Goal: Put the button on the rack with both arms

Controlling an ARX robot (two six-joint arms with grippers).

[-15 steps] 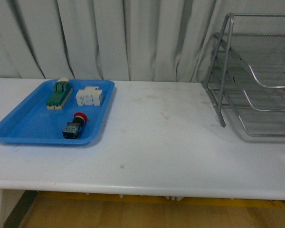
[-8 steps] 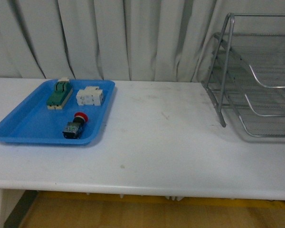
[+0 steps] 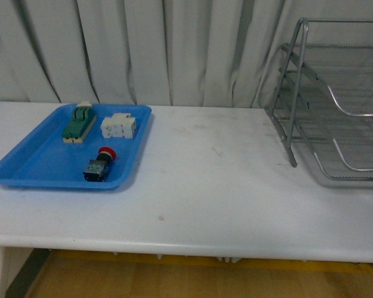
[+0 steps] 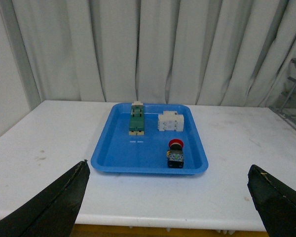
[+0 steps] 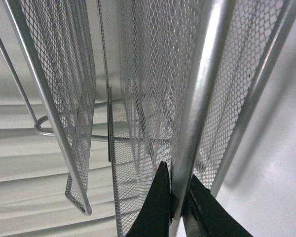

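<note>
Button in the tray ahead of the left arm; right arm at the rack.

The button [image 3: 99,162] lay on its side in the near right part of the blue tray [image 3: 25,167], red cap toward the curtain, black body toward the table's [image 3: 224,186] front edge. In the left wrist view the left gripper [image 4: 167,168] was spread wide and held nothing. The button sat straight ahead between its fingers [image 4: 59,202], well apart from them, with its long axis running roughly away from the gripper. The right gripper [image 5: 176,177] was pinched close on a tube of the rack [image 3: 336,105], far right on the table and well apart from the tray. The left arm was plainly the nearer. My guess is the pickup falls to it, coming in across the button's body.
</note>
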